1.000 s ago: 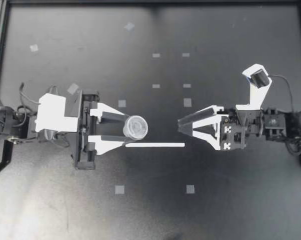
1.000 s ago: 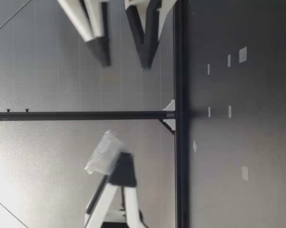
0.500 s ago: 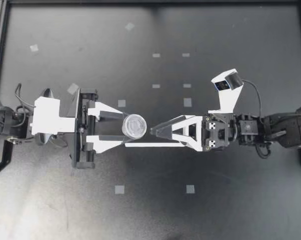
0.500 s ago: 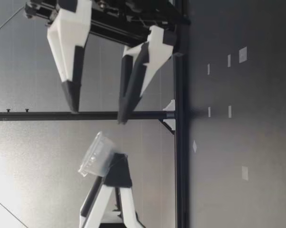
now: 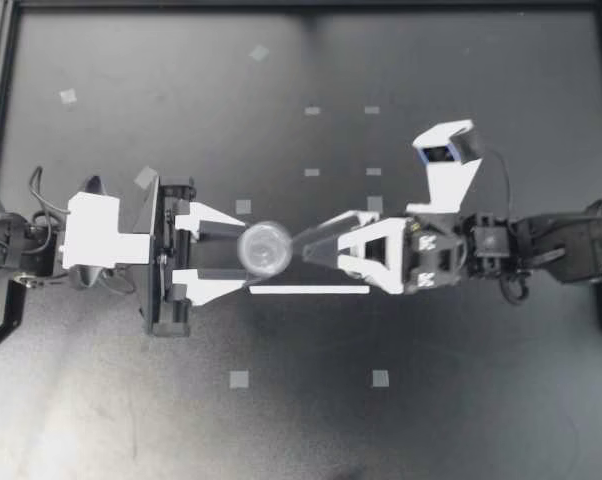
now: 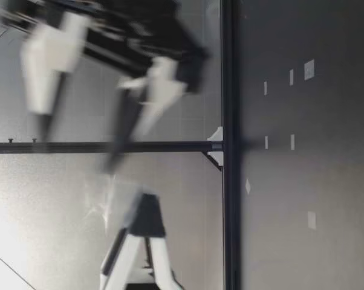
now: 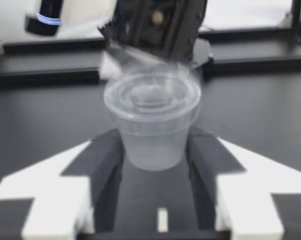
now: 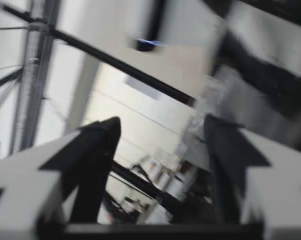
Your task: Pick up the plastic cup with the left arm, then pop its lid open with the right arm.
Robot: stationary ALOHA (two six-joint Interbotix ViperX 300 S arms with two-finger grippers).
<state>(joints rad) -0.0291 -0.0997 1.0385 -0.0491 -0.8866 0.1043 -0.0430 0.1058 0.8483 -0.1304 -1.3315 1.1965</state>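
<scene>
My left gripper (image 5: pixel 251 252) is shut on a small clear plastic cup (image 5: pixel 265 248) with a lid, held above the black table (image 5: pixel 311 420). In the left wrist view the cup (image 7: pixel 151 117) stands upright between the dark finger pads (image 7: pixel 108 167). My right gripper (image 5: pixel 301 250) is open, with its fingertips right beside the cup on the side away from my left arm; whether they touch it I cannot tell. From table height, the right gripper's fingers (image 6: pixel 130 121) are blurred with motion just above the cup (image 6: pixel 112 199). The right wrist view shows its wide-apart fingers (image 8: pixel 93 150) against a blurred background.
A long white strip (image 5: pixel 309 290) lies flat on the table just below both grippers. Small grey tape squares (image 5: pixel 239 379) dot the surface. A black frame rail (image 5: pixel 301 5) runs along the far edge.
My right arm has come in from the right, up to the cup, lifting and turning its wrist. My left gripper has stayed in place with the cup.
</scene>
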